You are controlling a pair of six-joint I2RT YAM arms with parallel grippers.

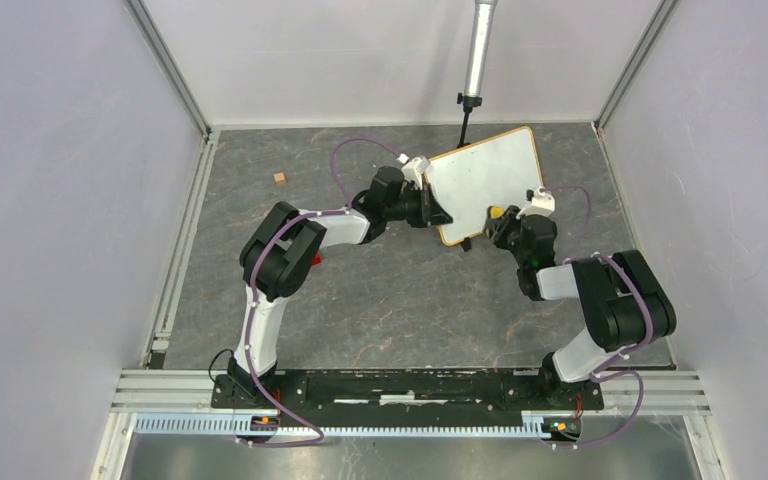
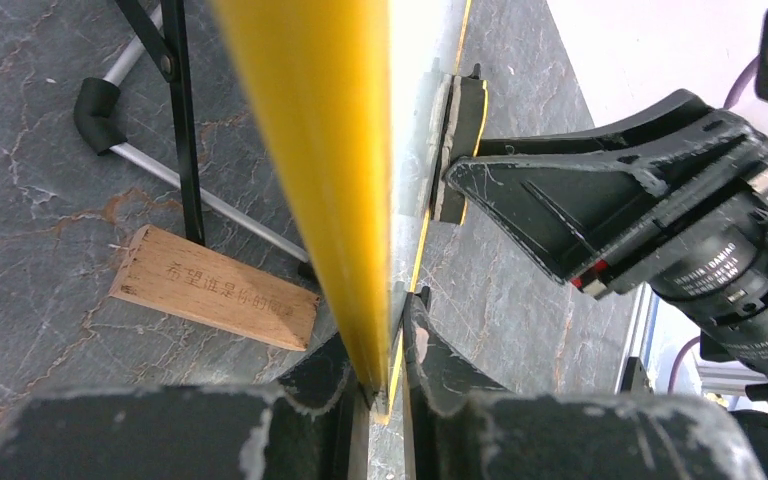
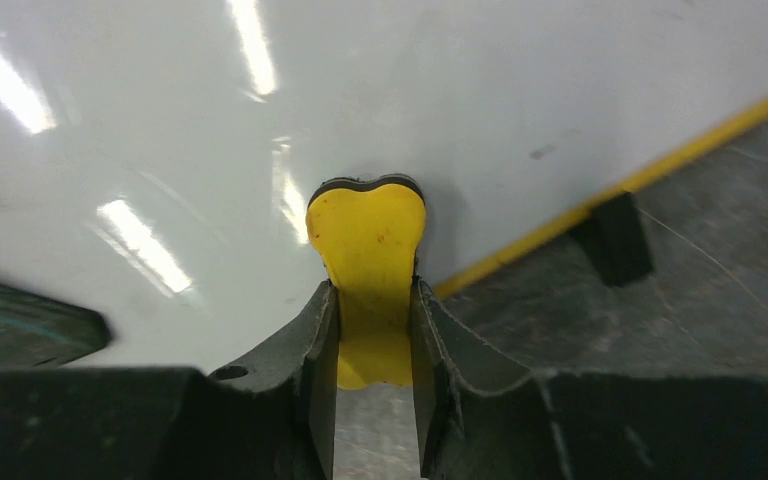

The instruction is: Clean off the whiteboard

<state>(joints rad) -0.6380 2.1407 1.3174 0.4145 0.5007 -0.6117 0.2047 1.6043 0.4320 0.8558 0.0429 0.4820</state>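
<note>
1. Grey marbled surface [image 1: 380, 300].
2. Whiteboard [image 1: 485, 175] at far centre-right, tilted.
3. Left fingers [image 2: 440, 370] clamped on its wood frame edge.
4. Right fingers [image 3: 305, 345] clamped on yellow eraser [image 3: 365, 235], pad touching board face.

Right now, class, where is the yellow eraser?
The yellow eraser is right of centre in the top view, clamped in the right gripper and pressed against the whiteboard near its bottom edge; the left gripper grips the board's left edge.

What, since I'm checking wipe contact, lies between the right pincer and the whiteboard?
A yellow eraser, clamped in the right pincer, its dark felt face against the whiteboard. The right wrist view shows it plainly.
</note>
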